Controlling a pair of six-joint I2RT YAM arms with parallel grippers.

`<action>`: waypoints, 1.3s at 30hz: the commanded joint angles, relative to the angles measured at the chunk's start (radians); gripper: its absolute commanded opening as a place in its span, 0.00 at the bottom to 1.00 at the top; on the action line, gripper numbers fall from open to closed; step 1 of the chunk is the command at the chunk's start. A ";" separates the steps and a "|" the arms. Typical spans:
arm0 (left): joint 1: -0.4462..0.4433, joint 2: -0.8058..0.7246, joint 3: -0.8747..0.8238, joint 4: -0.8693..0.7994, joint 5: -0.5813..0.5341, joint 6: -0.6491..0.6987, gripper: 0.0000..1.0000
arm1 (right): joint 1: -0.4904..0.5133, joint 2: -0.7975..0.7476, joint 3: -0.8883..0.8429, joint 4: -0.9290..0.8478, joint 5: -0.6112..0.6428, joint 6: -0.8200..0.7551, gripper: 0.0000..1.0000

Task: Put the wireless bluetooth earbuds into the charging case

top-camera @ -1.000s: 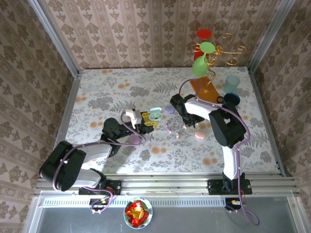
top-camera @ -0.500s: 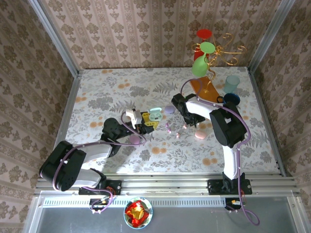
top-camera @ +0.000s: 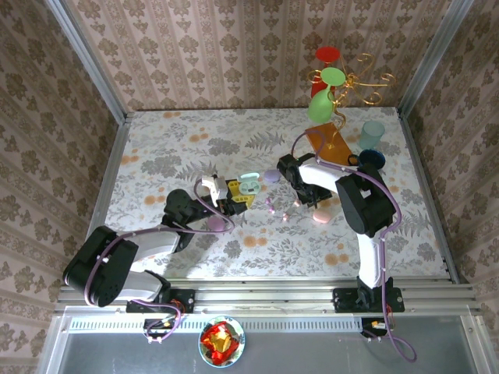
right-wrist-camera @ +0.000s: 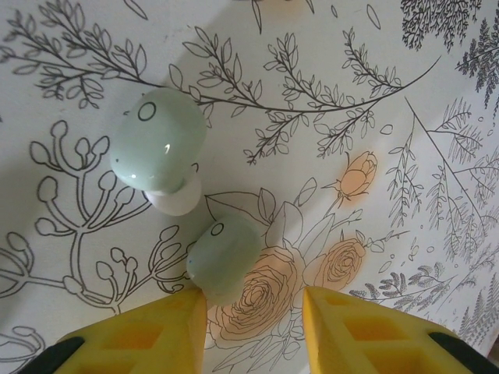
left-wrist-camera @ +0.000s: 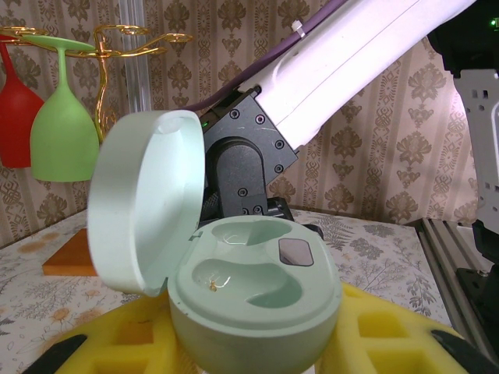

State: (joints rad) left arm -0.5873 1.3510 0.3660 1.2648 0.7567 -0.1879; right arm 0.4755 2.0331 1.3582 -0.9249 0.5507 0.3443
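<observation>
So the mint charging case (left-wrist-camera: pixel 257 292) is gripped, lid flipped up, by the closed left gripper (left-wrist-camera: pixel 253 343). The right gripper (right-wrist-camera: pixel 254 312) is held parted, nothing grabbed; two mint earbuds (right-wrist-camera: pixel 160 140) are seen on the tabletop (right-wrist-camera: pixel 390 117), the nearer right by its fingertip.

2 black-and-white arms (top-camera: pixel 148 245), purple cables (top-camera: pixel 398 209)

Overhead view, two close wrist views

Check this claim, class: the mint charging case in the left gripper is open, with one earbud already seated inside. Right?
Nothing is seated: the left wrist view shows both wells empty. The mint charging case in the left gripper is indeed open.
</observation>
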 commanded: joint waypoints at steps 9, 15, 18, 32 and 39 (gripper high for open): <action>0.007 -0.003 -0.002 0.024 0.018 -0.005 0.32 | -0.012 -0.041 0.004 -0.049 0.083 0.012 0.37; 0.006 -0.005 -0.001 0.024 0.018 -0.005 0.32 | 0.016 -0.082 0.025 -0.057 0.004 -0.008 0.38; 0.006 0.002 0.001 0.025 0.018 -0.003 0.32 | 0.039 -0.085 0.042 -0.051 0.001 -0.001 0.38; 0.014 -0.014 -0.010 0.024 0.014 -0.002 0.32 | 0.009 0.018 0.066 -0.030 0.087 -0.009 0.33; 0.014 -0.010 -0.011 0.024 0.017 -0.001 0.32 | 0.009 0.043 0.080 -0.029 0.074 -0.021 0.33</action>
State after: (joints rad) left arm -0.5797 1.3510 0.3660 1.2648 0.7597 -0.1879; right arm 0.4866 2.0491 1.4105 -0.9482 0.5991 0.3332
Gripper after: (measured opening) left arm 0.350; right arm 0.332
